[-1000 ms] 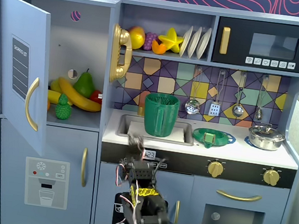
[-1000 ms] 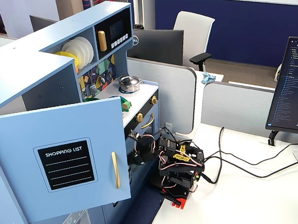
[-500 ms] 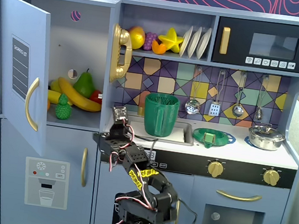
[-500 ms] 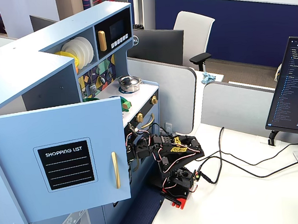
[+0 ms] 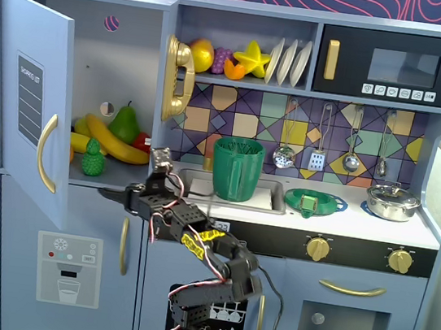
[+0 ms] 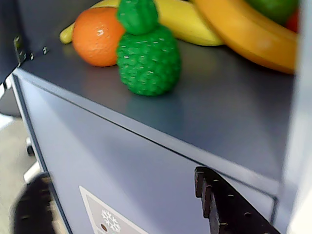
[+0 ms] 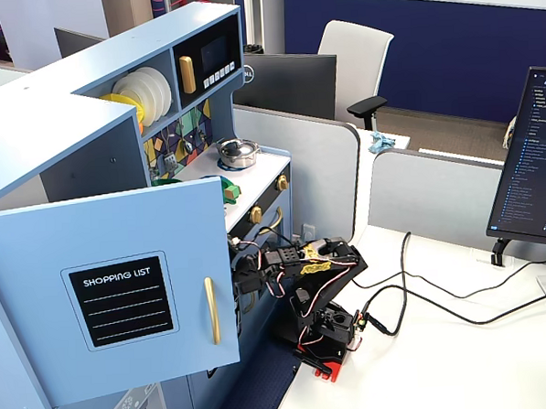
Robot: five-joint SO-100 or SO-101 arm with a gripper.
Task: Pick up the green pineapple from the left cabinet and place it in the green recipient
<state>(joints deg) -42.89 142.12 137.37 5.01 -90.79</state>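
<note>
Arm (image 5: 208, 249) extended up and left in a fixed view from its base before the toy kitchen, gripper (image 5: 115, 194) level with the shelf edge of the open left cabinet (image 5: 27, 105), short of the fruit; jaws open, but exactly how far and whether still moving impossible to tell, only one black ridged finger (image 6: 229, 209) visible at the wrist view's lower edge. Green pineapple (image 6: 145, 53) upright on the smooth grey-blue shelf, bumpy oval body, leafy top cropped, touching a glossy orange (image 6: 95, 35) with bananas (image 6: 243, 29) behind. Ribbed green recipient (image 5: 236, 169) standing in the sink; gripper hidden behind the cabinet door in the other fixed view.
</note>
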